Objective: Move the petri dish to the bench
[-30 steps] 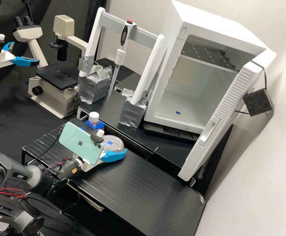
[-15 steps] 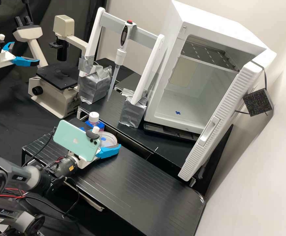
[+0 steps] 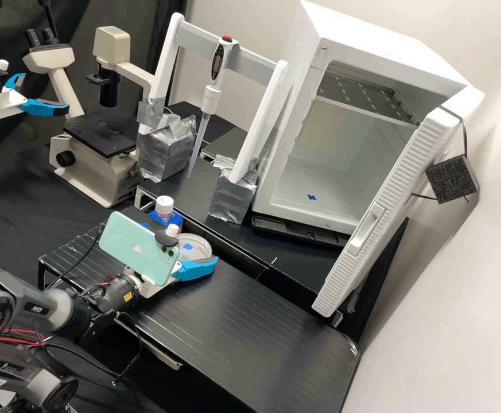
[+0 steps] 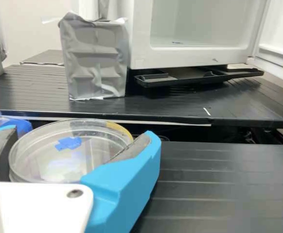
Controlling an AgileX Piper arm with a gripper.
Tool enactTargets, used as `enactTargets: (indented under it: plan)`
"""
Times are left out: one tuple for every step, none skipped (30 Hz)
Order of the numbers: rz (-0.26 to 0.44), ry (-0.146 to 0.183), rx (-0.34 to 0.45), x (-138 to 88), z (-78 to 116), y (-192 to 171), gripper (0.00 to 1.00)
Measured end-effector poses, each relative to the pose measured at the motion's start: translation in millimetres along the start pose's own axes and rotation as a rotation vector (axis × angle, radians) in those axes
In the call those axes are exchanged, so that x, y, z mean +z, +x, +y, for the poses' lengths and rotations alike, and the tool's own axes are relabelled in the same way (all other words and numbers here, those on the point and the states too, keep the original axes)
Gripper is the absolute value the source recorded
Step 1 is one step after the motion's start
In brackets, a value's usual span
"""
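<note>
To the right of the petri dish (image 3: 195, 247), there is wide free room to pass above the near black platform (image 3: 250, 332). At the dish's far left side, the white-capped bottle (image 3: 164, 205) stands in the way. Farther, the silver-taped block (image 3: 233, 198) is an obstacle, and at far right also the open white door (image 3: 399, 189).

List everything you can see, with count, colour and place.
Petri dish: one, clear, between the gripper's fingers
Bottle: one, white-capped, beside the dish
Bench: one, black, foreground
Cabinet: one, white, open, behind bench
Block: one, black, on cabinet door
Stand: one, white and grey, left of cabinet
Wrapped feet: two, silver, under stand
Pipette: one, white and grey, on stand
Microscope: one, cream and black, back left
Second arm's gripper: one, white and blue, far left
Phone: one, mint, on wrist
Gripper: one, white and blue, around dish
Arm: one, dark grey, front left
</note>
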Motion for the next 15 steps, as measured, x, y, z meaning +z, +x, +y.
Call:
enactTargets:
  plan:
    - [0.001, 0.001, -0.001, -0.3, -0.3, 0.0, 1.00]
    - [-0.001, 0.002, 0.001, -0.3, -0.3, 0.0, 1.00]
    - [0.001, 0.002, -0.002, -0.7, -0.6, 0.0, 1.00]
    - [0.002, -0.003, -0.002, -0.7, -0.7, 0.0, 1.00]
    - [0.003, -0.007, -0.003, -1.1, -1.0, 0.0, 1.00]
    - [0.001, -0.003, -0.001, -1.1, -1.1, 0.0, 1.00]
    - [0.003, -0.002, -0.003, -1.5, -1.5, -0.1, 1.00]
    - [0.003, -0.003, -0.004, -1.8, -1.7, -0.1, 1.00]
    - [0.009, -0.008, -0.009, -2.7, -2.6, -0.1, 1.00]
    - [0.012, -0.018, -0.012, -3.2, -3.1, -0.1, 1.00]
    - [0.013, -0.023, -0.013, -3.4, -3.3, -0.1, 1.00]
    - [0.012, -0.022, -0.012, -3.5, -3.4, -0.2, 1.00]
    - [0.015, -0.023, -0.012, -4.1, -3.6, -0.4, 1.00]
    - [0.017, -0.023, -0.010, -4.5, -3.3, -0.6, 1.00]
    - [0.022, -0.024, -0.003, -5.4, -2.4, -1.3, 1.00]
